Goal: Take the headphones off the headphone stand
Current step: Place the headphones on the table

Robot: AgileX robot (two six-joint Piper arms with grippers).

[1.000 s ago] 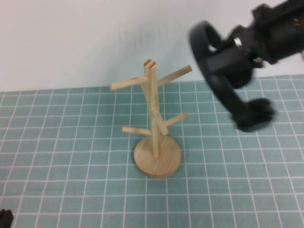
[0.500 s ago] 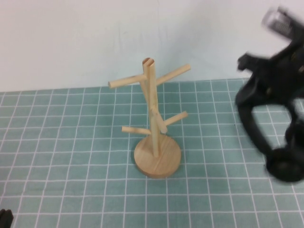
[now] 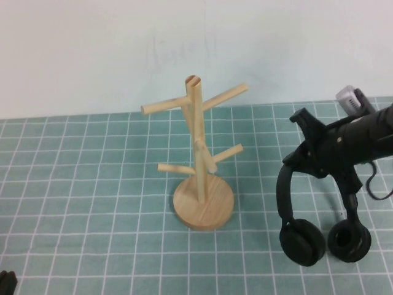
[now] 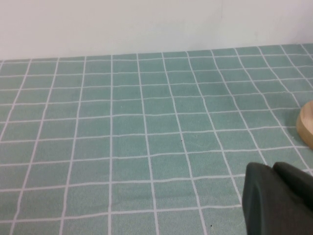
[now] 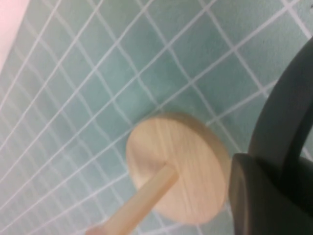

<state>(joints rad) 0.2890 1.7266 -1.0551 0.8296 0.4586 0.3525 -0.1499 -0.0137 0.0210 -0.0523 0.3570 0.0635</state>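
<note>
The headphone stand (image 3: 198,147) stands upright mid-table with bare pegs. Its disc base also shows in the right wrist view (image 5: 178,166), and its edge in the left wrist view (image 4: 307,125). The black headphones (image 3: 302,243) hang to the stand's right, clear of it, with both ear cups low by the mat. I cannot tell whether they touch it. My right gripper (image 3: 322,153) is shut on the headband (image 5: 288,112). My left gripper (image 4: 271,168) is shut and empty, low at the near left corner (image 3: 5,281).
A green mat with a white grid (image 3: 92,203) covers the table. A white wall (image 3: 92,49) stands behind it. A loose black cable (image 3: 381,184) hangs from the right arm at the right edge.
My right gripper has carried the headphones from up beside the stand's top down. They now hang upright with the ear cups near the mat.
</note>
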